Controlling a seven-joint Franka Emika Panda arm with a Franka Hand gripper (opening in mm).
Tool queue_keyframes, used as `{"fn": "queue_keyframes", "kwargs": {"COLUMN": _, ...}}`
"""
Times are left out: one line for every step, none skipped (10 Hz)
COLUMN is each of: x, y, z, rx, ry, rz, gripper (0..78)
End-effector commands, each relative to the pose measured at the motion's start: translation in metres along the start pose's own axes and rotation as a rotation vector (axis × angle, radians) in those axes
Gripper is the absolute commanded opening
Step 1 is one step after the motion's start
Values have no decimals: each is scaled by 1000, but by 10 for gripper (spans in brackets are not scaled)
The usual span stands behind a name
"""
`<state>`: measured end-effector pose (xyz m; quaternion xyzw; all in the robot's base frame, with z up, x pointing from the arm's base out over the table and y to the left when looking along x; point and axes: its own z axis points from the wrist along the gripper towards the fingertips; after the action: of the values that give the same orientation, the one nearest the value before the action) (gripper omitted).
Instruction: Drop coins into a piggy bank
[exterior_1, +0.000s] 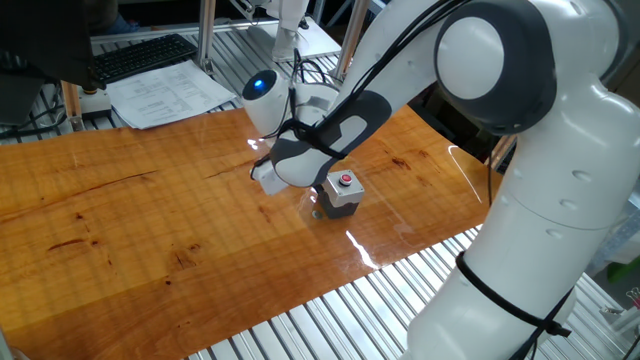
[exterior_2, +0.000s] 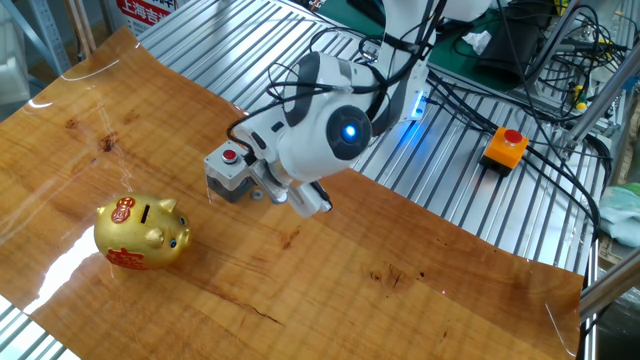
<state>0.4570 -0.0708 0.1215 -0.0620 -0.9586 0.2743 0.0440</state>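
Observation:
The golden piggy bank (exterior_2: 142, 233) with red markings and a top slot stands on the wooden tabletop at the near left. It does not show in the one fixed view, where the arm blocks that part. My gripper (exterior_2: 268, 191) hangs low over the table right beside the grey box with a red button (exterior_2: 230, 172), well to the right of the pig. In the one fixed view the gripper (exterior_1: 314, 203) is mostly hidden under the wrist. I cannot tell whether its fingers are open or shut. A small coin-like disc is visible on the table beside the grey box.
The grey box with a red button (exterior_1: 341, 193) stands next to the gripper. Papers (exterior_1: 168, 95) and a keyboard (exterior_1: 140, 57) lie beyond the table's far edge. An orange stop button (exterior_2: 506, 146) and cables lie on the metal slats.

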Motion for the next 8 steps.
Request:
{"fn": "queue_keyframes", "kwargs": {"x": -2, "y": 3, "z": 2, "rx": -202, "ry": 17, "rz": -2, "gripper": 12}}
{"fn": "queue_keyframes", "kwargs": {"x": -2, "y": 4, "z": 3, "rx": -282, "ry": 27, "rz": 6, "gripper": 12}}
{"fn": "queue_keyframes", "kwargs": {"x": -2, "y": 4, "z": 3, "rx": -344, "ry": 34, "rz": 1, "gripper": 12}}
{"fn": "queue_keyframes", "kwargs": {"x": -2, "y": 4, "z": 2, "rx": -366, "ry": 34, "rz": -7, "gripper": 12}}
{"fn": "queue_keyframes", "kwargs": {"x": -1, "y": 5, "z": 1, "rx": -406, "ry": 25, "rz": -7, "gripper": 12}}
{"fn": "queue_keyframes", "kwargs": {"x": -1, "y": 5, "z": -1, "rx": -479, "ry": 29, "rz": -12, "gripper": 12}}
{"fn": "queue_keyframes", "kwargs": {"x": 0, "y": 6, "z": -5, "rx": -508, "ry": 26, "rz": -18, "gripper": 12}}
{"fn": "queue_keyframes", "kwargs": {"x": 1, "y": 8, "z": -10, "rx": -511, "ry": 18, "rz": -27, "gripper": 12}}
